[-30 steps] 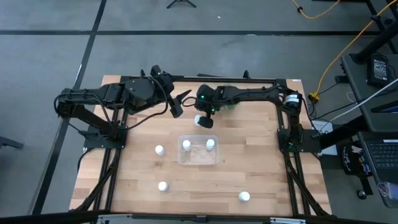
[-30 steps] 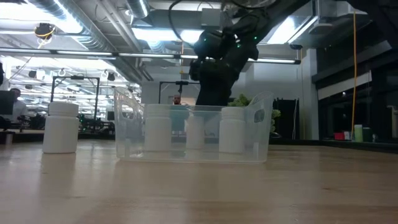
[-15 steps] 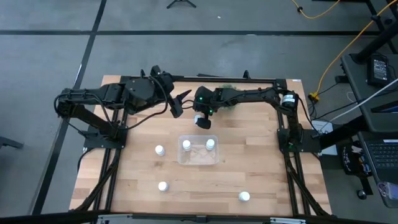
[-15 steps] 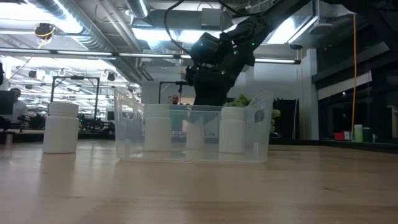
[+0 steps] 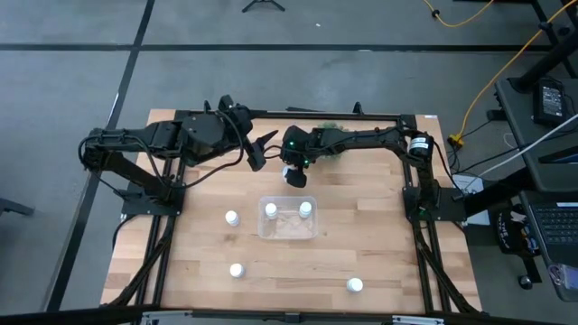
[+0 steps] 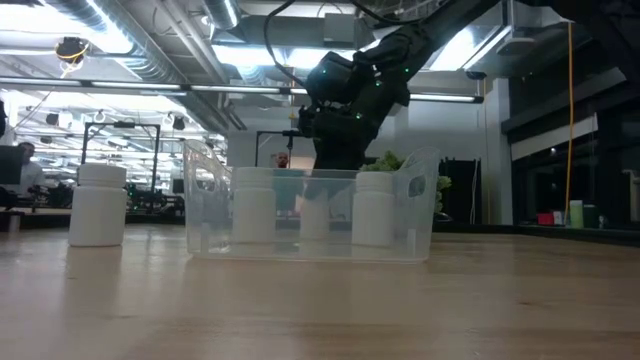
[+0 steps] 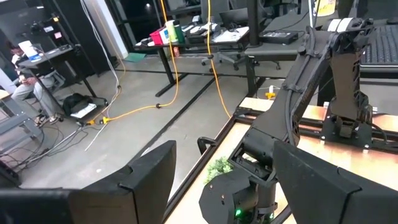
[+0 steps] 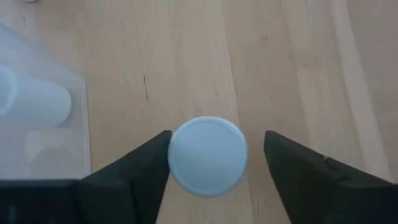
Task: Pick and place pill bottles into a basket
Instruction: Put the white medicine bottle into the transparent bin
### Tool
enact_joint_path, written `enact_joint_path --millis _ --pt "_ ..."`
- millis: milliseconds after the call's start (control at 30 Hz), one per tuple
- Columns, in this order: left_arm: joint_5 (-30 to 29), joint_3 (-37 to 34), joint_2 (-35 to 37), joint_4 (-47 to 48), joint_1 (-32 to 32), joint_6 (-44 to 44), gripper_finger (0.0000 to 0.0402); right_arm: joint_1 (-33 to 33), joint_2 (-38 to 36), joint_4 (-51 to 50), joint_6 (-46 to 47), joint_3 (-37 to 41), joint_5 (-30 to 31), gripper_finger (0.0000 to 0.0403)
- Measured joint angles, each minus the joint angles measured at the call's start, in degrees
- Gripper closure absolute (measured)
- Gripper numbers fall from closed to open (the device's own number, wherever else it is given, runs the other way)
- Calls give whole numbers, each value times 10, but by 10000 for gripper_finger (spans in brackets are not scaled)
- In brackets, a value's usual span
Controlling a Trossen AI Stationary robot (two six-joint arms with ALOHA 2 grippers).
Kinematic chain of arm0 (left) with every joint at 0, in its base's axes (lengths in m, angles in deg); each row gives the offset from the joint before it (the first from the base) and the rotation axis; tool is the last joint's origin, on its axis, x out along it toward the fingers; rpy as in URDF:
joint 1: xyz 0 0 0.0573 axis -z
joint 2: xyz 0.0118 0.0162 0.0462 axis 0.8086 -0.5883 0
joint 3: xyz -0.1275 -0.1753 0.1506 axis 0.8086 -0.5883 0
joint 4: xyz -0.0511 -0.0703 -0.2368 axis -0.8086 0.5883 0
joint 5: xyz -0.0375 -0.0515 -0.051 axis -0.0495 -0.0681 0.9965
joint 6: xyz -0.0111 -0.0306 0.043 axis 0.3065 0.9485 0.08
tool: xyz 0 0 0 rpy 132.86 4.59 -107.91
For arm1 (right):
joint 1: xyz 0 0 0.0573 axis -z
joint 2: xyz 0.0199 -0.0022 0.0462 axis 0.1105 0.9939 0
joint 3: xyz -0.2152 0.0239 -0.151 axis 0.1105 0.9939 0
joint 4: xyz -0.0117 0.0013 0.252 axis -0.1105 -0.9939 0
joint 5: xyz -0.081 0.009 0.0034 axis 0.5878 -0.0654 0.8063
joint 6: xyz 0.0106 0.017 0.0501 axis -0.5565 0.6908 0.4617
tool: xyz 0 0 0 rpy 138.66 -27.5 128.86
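Observation:
A white pill bottle (image 8: 207,156) stands upright on the table just behind the clear tray (image 5: 289,235); it also shows through the tray in the low view (image 6: 315,215). My right gripper (image 8: 216,134) points down over it, open, with one finger on each side of the cap. Two bottles (image 5: 270,210) (image 5: 305,209) stand in the tray. Three more stand on the table: one left of the tray (image 5: 232,218), one near left (image 5: 236,270) and one near right (image 5: 355,285). My left gripper (image 5: 262,149) waits open and empty just left of the right one.
A green spiky plant (image 6: 395,160) sits behind the right gripper at the far edge. The black metal frame (image 5: 163,235) runs along the table's sides. Bare wood lies in front of the tray.
My right gripper has partly closed over the bottle behind the tray, its fingers on either side of the cap. The bottles and the tray have stayed where they were.

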Motion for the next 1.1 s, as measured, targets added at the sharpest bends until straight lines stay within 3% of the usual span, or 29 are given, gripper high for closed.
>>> enact_joint_path --millis 267,767,1100 --pt "-2 0 0 1 0 0 142 0 -1 3 -1 0 0 250" --pt "-9 0 0 3 0 -17 142 -18 -14 -5 -13 0 2 250" --pt "-50 0 0 6 -1 -43 142 -39 -128 -9 -53 0 77 250"
